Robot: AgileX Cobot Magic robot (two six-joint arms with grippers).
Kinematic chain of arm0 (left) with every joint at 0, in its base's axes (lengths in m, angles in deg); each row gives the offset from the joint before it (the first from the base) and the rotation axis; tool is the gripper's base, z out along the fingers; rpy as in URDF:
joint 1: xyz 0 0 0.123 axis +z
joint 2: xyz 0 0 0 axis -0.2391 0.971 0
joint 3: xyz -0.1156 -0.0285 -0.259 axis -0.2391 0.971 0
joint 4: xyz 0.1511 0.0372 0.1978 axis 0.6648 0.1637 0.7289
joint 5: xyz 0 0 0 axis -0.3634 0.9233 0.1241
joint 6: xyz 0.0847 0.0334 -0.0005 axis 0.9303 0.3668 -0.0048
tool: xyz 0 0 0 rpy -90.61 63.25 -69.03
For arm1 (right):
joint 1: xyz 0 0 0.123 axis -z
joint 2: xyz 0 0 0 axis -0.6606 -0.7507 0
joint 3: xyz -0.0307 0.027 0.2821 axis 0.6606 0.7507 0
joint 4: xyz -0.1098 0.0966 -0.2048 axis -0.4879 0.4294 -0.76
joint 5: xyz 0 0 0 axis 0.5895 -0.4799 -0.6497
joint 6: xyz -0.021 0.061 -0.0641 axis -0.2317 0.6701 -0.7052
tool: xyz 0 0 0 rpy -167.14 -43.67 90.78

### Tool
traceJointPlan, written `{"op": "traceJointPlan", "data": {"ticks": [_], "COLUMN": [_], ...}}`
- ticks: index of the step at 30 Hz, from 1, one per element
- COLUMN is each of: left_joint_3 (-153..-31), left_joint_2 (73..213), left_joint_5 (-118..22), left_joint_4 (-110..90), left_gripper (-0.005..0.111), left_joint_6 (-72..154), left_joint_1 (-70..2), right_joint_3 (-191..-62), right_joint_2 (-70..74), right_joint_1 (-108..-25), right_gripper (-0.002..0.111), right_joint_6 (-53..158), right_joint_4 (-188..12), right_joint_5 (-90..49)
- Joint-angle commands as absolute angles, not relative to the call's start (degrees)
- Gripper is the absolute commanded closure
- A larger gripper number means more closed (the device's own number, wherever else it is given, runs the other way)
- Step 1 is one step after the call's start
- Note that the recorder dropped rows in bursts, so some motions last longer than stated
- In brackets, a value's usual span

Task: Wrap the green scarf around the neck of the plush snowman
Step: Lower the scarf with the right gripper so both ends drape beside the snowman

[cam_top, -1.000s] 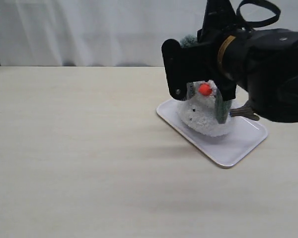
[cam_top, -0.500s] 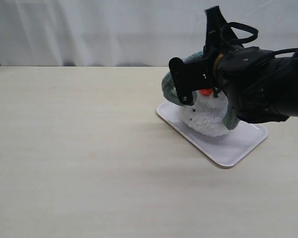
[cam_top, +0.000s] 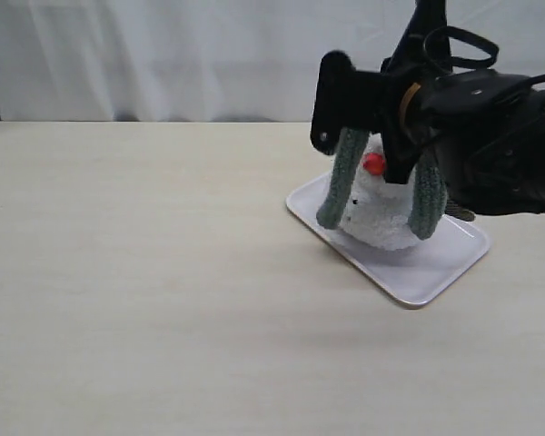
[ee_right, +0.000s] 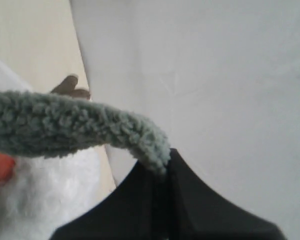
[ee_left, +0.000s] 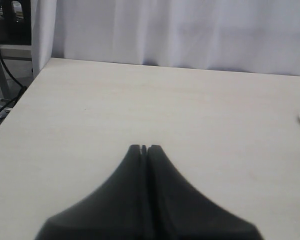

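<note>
The scarf [cam_top: 334,195] hung in two loose strands, one down each side of the snowman [cam_top: 377,222]. Neither strand sat in the neck crease, which the arm mostly hid. Let go from that height, the scarf would likely slide off the round head and drop onto the tray [cam_top: 436,272]. A sideways pull on either strand could tip the light toy, and in the wrist view the fabric was caught only at the fingertips, so it might slip free.

The snowman stood on the tray toward the table's far right corner. The right arm reached in from the right edge, above the head, with the right gripper [ee_right: 162,165] pinched tight on the scarf. The left gripper [ee_left: 145,148] hovered over bare table well apart from the tray, its fingers pressed together on nothing.
</note>
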State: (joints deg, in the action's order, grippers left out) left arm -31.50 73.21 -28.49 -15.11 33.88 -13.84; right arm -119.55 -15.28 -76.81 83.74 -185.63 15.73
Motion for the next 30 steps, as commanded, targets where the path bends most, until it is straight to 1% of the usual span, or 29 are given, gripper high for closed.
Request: {"op": "traceJointPlan", "data": {"ticks": [1,7,15,22,30], "left_joint_3": [-31.3,-31.3,-31.3,-31.3,-31.3], "left_joint_2": [73.1,73.1,73.1,73.1,73.1], "left_joint_5": [-29.0,-29.0,-29.0,-29.0,-29.0], "left_joint_4": [-15.1,-15.1,-15.1,-15.1,-15.1], "left_gripper": [0.107,0.107,0.107,0.107,0.107], "left_joint_6": [33.9,33.9,33.9,33.9,33.9], "left_joint_1": [-13.9,-13.9,-13.9,-13.9,-13.9], "right_joint_3": [-119.5,-119.5,-119.5,-119.5,-119.6], "right_joint_2": [-10.8,-6.8,-7.4,-12.3,-18.6], "right_joint_1": [-76.8,-76.8,-76.7,-76.5,-76.5], "right_gripper": [0.104,0.104,0.104,0.104,0.104], "right_joint_6": [101.0,113.1,110.1,105.6,105.1], "right_joint_4": [-186.0,-185.2,-184.7,-184.7,-188.3], "right_joint_5": [11.4,8.0,5.1,14.3,19.0]}}
